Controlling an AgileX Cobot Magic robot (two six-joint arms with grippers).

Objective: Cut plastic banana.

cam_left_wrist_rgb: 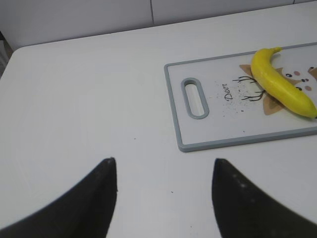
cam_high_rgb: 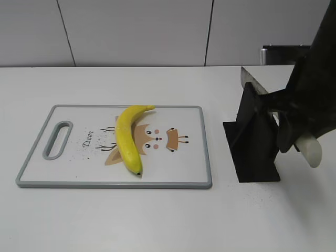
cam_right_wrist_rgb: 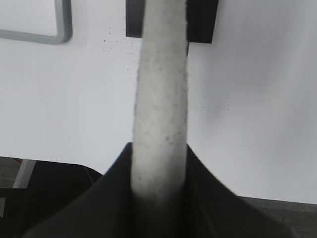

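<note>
From the left wrist, the cutting board (cam_left_wrist_rgb: pixel 237 141) and the banana's (cam_left_wrist_rgb: pixel 280 84) far tip ran off the right edge. The knife's blade (cam_high_rgb: pixel 253 82) was mostly hidden behind the black stand (cam_high_rgb: pixel 254 139). The right gripper (cam_right_wrist_rgb: pixel 159 198) was cropped at the right edge.

A deer-print cutting board (cam_high_rgb: pixel 199 157) lies beside a black knife stand (cam_high_rgb: pixel 254 139).

The plastic banana (cam_high_rgb: pixel 129 137) lies on the cutting board (cam_high_rgb: pixel 178 176); right tool (cam_high_rgb: pixel 294 137) grips a knife (cam_high_rgb: pixel 262 89).

White table (cam_high_rgb: pixel 131 220) with grey-rimmed cutting board (cam_high_rgb: pixel 178 168) and black knife stand (cam_high_rgb: pixel 254 152) just beside.
</note>
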